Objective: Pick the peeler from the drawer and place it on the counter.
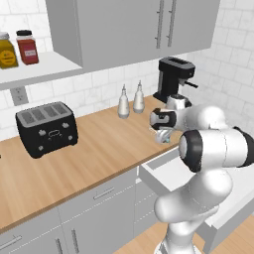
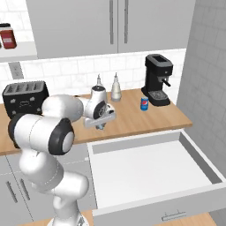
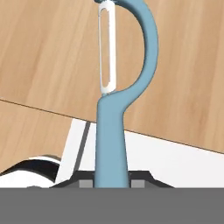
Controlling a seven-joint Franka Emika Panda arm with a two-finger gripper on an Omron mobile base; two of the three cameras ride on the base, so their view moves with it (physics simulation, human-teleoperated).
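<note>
Pincer [image 2: 100, 126] clamped on the peeler [image 3: 114, 109], above the counter [image 1: 99, 149] front edge, beside the open drawer [image 2: 150, 172].

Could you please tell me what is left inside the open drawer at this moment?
The drawer shows a bare white interior in the right base view. Its near-left part is covered by the arm in the left base view. The peeler is in the gripper, above the counter.

tabletop [image 1: 99, 149]: light-brown wood, visible grain, matt | peeler [image 3: 114, 131]: smooth blue plastic-looking handle, pale shiny blade | drawer [image 2: 150, 170]: plain smooth white inside | toaster [image 1: 47, 128]: kinda glossy black | shakers [image 1: 131, 100]: glossy creamy-white look
</note>
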